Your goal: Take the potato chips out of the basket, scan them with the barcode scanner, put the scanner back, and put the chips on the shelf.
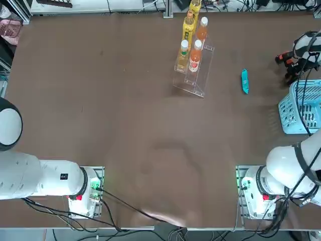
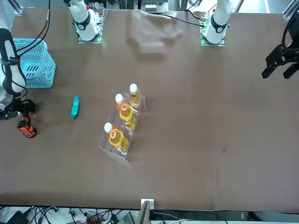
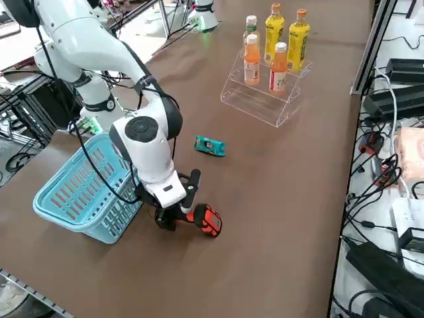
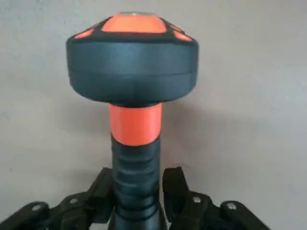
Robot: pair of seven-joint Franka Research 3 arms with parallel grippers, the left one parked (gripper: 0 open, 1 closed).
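Potato chips [image 3: 210, 146] flat on table | basket [image 3: 73, 192] beside right gripper [image 4: 138, 191]

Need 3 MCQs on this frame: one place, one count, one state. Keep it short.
1. Where is the chips packet?
A in the basket
B on the table
C on the shelf

2. How many bottles on the shelf?
A three
B five
C seven

3. What is the right gripper doing?
A open over the basket
B shut on the scanner handle
C holding a bottle

Key:
1 B: it lies on the table between basket and shelf.
2 B: the side view shows two orange and three yellow.
3 B: the wrist view shows both fingers pressed on the scanner handle.
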